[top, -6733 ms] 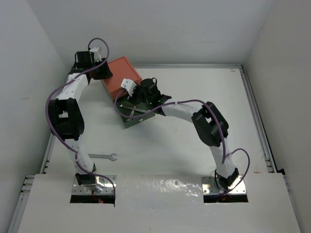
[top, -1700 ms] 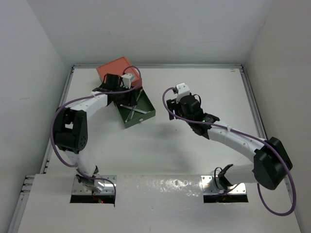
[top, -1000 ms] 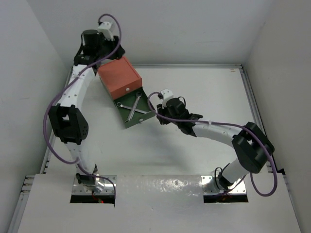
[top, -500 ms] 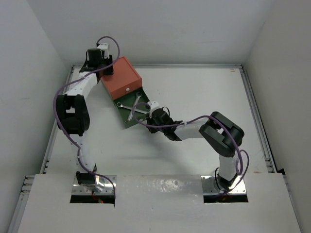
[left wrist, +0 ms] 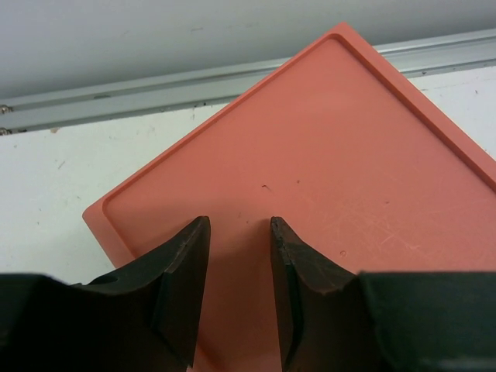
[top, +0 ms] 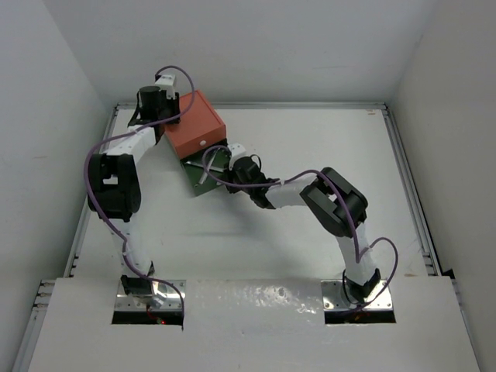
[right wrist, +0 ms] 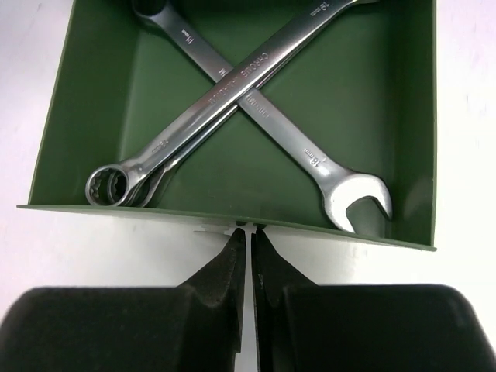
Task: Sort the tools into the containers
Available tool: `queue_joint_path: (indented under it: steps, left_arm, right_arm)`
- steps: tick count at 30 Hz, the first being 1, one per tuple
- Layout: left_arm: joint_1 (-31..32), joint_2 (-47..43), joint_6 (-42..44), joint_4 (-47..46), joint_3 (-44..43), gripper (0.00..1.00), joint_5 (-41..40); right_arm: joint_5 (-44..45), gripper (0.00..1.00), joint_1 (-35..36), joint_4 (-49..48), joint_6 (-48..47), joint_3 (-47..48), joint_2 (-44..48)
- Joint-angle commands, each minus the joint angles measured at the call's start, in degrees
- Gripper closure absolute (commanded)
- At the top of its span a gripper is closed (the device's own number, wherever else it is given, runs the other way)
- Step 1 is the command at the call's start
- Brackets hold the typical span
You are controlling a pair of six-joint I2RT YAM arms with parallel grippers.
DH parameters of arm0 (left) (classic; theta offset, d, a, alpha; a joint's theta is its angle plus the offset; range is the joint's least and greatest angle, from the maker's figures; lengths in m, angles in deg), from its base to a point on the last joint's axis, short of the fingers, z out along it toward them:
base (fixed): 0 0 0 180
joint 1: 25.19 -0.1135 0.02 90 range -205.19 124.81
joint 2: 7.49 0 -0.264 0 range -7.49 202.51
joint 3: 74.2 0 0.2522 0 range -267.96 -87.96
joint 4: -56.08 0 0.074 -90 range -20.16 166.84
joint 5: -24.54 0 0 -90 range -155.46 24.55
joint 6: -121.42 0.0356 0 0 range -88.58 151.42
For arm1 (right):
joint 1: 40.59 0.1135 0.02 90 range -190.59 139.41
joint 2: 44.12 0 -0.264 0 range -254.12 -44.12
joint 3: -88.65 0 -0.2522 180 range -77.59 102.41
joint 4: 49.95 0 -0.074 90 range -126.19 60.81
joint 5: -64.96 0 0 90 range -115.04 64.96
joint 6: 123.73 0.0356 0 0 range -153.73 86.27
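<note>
The orange-red upper drawer (top: pixel 194 122) sits closed on the box, its white knob (top: pixel 202 142) facing front. The dark green lower drawer (top: pixel 195 177) sticks out part way. It holds three silver wrenches: two crossed (right wrist: pixel 256 89) and a third under one of them (right wrist: pixel 164 169). My right gripper (right wrist: pixel 246 232) is shut, tips against the green drawer's front wall (right wrist: pixel 387 242); it shows at the drawer front in the top view (top: pixel 223 169). My left gripper (left wrist: pixel 239 229) is open over the orange top's back corner (top: pixel 167 116). The hex key is out of view.
A metal rail (left wrist: pixel 194 85) runs along the table's back edge behind the box. The white walls stand close at the back and left. Purple cables loop off both arms (top: pixel 101 151).
My right gripper has moved down against the green drawer, which has slid further in under the orange one. My left gripper stays at the orange top's back corner.
</note>
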Motion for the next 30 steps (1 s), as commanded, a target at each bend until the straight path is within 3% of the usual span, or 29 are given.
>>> queue_joint_path:
  steps: [1, 15, 20, 24, 27, 30]
  left_arm:
    - [0.54, 2.04, 1.70, 8.19, 4.38, 0.67, 0.39]
    - [0.72, 3.27, 4.34, 7.04, 5.78, 0.67, 2.32]
    - [0.80, 4.33, 3.55, 6.87, 4.82, 0.67, 2.50]
    - [1.07, 5.03, 2.76, 6.69, 4.11, 0.67, 3.46]
    - [1.42, 5.30, 2.84, 6.60, 4.64, 0.67, 4.16]
    - [1.42, 5.47, 3.11, 6.60, 4.64, 0.67, 4.43]
  right_arm:
    - [-2.06, 0.93, -0.27, -5.28, -1.81, 6.98, -2.55]
    - [-1.53, 0.95, -5.55, -6.86, -6.82, 17.26, -11.68]
    - [-1.10, 0.97, -5.46, -9.58, 1.68, 26.91, -19.68]
    - [2.15, 0.98, -5.20, -13.37, 4.86, 28.87, -22.77]
    - [9.86, 1.00, -5.11, -14.95, 5.65, 28.70, -22.51]
    - [13.40, 1.00, -5.20, -12.69, 7.06, 31.41, -22.94]
